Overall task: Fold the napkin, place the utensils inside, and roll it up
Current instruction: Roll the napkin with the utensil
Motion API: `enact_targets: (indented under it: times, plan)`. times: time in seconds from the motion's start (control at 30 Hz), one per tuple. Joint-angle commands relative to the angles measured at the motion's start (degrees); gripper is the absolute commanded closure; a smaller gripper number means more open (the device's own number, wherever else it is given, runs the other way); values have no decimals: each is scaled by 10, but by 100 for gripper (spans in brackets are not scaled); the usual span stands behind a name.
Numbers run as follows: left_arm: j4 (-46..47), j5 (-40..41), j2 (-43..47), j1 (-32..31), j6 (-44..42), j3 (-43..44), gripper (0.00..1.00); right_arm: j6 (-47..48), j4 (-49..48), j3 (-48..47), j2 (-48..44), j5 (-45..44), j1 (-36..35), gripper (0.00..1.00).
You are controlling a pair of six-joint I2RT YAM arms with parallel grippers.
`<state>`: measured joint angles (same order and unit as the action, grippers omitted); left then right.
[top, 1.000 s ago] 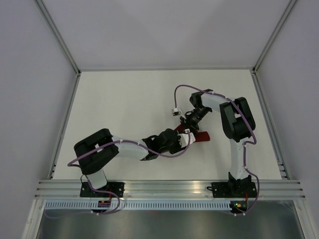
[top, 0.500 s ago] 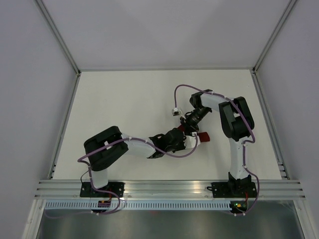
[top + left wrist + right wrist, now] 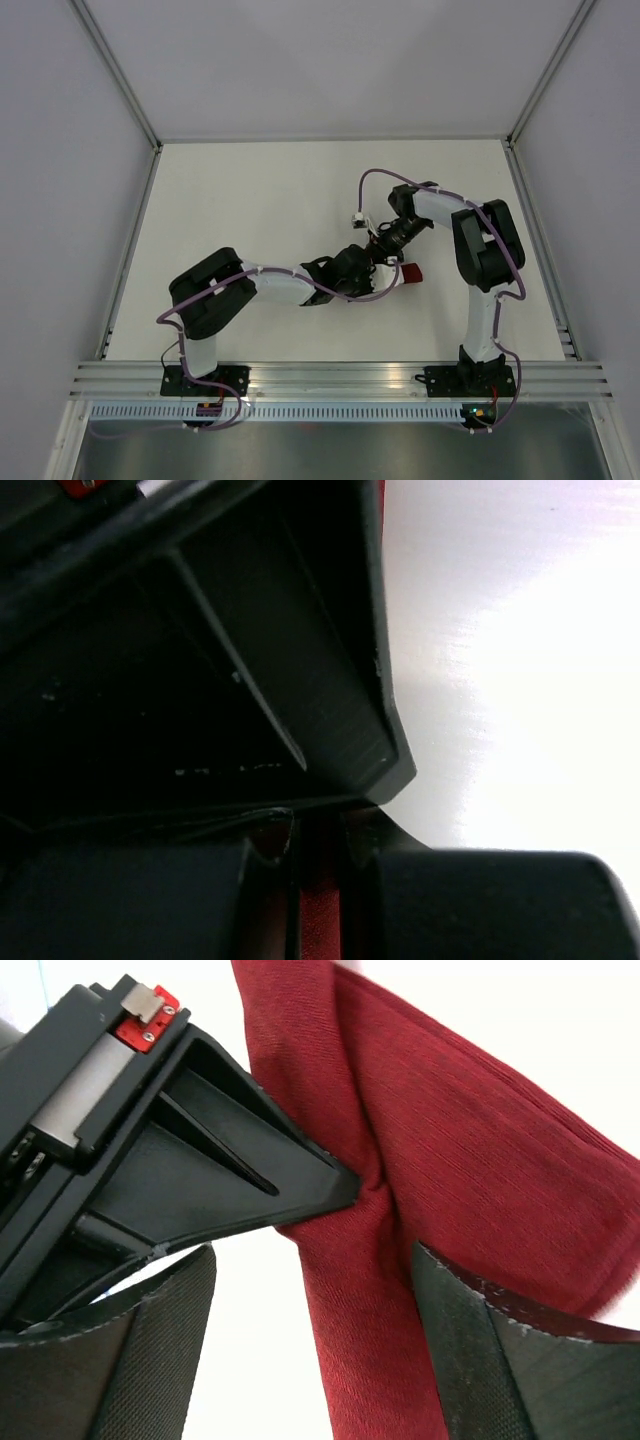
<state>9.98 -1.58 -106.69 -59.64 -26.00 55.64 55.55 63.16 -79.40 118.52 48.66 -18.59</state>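
The dark red napkin lies bunched into a narrow roll right of the table's middle, mostly hidden under both grippers. My left gripper comes in from the left, and in the left wrist view it is shut on a thin strip of the napkin. My right gripper reaches down from behind. Seen from the right wrist, this gripper stands open around the napkin, with the cloth against its right finger. The left gripper's black finger pinches the roll's edge. The utensils are hidden.
The white table is enclosed by grey walls on three sides, with an aluminium rail along the near edge. Purple cables loop over both arms. The two grippers sit almost touching above the napkin.
The left gripper has closed on the napkin and shifted slightly right. The right gripper has opened wide, letting go of the cloth, and its arm has shifted a little right.
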Motion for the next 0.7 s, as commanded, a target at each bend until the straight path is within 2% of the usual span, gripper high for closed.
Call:
enact_targets:
  times: [0.0, 0.23, 0.4, 0.5, 0.53, 0.67]
  plan:
    - [-82, -68, -36, 12, 40, 10, 98, -40, -120, 20, -35, -71, 24, 14]
    - [-123, -109, -36, 40, 65, 30, 98, -74, -162, 41, -122, -39, 104, 13]
    - [-164, -147, -47, 55, 93, 56, 98, -54, -164, 69, -181, -23, 157, 13]
    - [-210, -220, -64, 79, 113, 88, 98, -40, -189, 146, -275, -29, 165, 12]
    - [-236, -257, -69, 96, 118, 106, 98, -44, -224, 167, -300, -34, 165, 12]
    - [-302, -335, -105, 132, 134, 155, 96, -46, -281, 252, -411, -38, 165, 12]
